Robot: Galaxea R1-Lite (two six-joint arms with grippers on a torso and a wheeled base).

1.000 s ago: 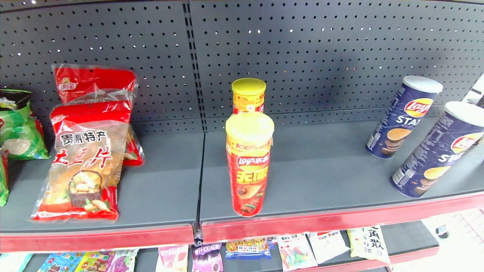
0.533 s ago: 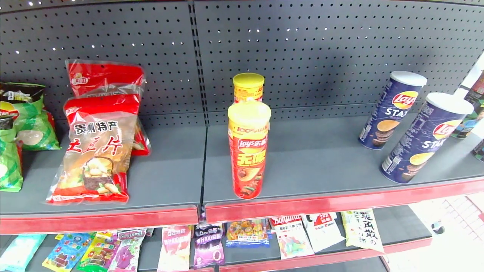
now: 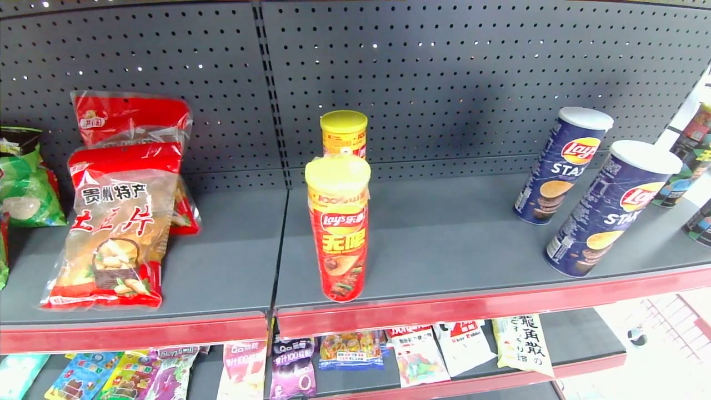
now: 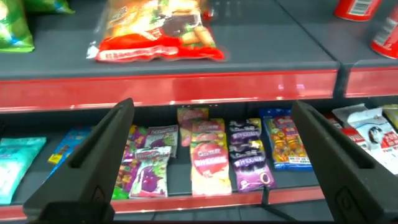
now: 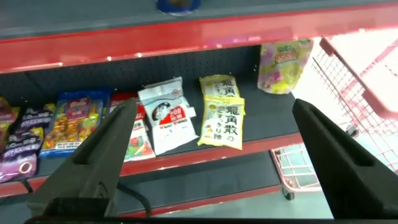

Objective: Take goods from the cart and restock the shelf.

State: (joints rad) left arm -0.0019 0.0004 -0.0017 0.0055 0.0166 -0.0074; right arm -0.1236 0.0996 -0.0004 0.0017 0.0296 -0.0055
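A pink wire shopping cart (image 5: 364, 78) stands on the floor just beyond the shelf's right end; what it carries cannot be told. The grey metal shelf with a red front lip (image 3: 444, 239) has wide bare stretches between its goods.

At the middle front stands a tall red cardboard chip can with a yellow plastic lid (image 3: 339, 233), upright, with a matching can (image 3: 344, 133) right behind it. To the right, well apart, stand two dark blue chip cans with white lids (image 3: 561, 166). To the left, red-and-clear plastic bags of potato slices (image 3: 111, 233) lean back, one behind the other.

If the cart holds similar goods, cans would likely be light, stiff and smooth, best gripped around the mid-body, gently, since thin walls may dent. Bags would be soft, slippery and crushable, better pinched at the top seam.

Below lies a lower shelf of small flat snack packets (image 3: 350, 350).

The left tool (image 4: 211, 106) hangs before that lower shelf, fingers spread wide, holding nothing. The right tool (image 5: 214, 102) is likewise spread and empty, near the cart.
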